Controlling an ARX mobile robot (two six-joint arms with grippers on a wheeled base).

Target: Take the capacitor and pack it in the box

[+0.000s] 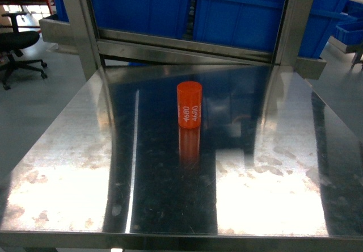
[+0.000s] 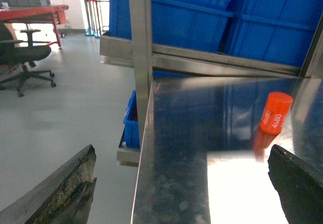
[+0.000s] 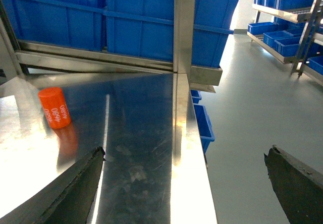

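1. Near the middle of the steel worktop [image 1: 68, 167] stands the capacitor [image 1: 189, 105], an orange cylinder marked "4680", upright on its end with nothing touching it.
2. Neither arm shows in the head view. Each wrist view shows its own pincer spread wide and empty: the left pincer [image 2: 184, 183] sits back by the worktop's left edge, the right pincer [image 3: 184, 183] by its right edge, both well apart from the capacitor.
3. No pink box appears in any view, only blue bins [image 1: 238, 8] on the rack behind; its place cannot be told from here.
4. The step in hand looks like the first reach. Either arm seems equally placed.
5. To do it well, I would bring the chosen pincer in level, jaws straddling the cylinder at mid-height, and close only once centred.
6. Risk: a smooth round can on a slick, mirror-like sheet may tip or skid if one finger touches first, so approach slowly and squarely.
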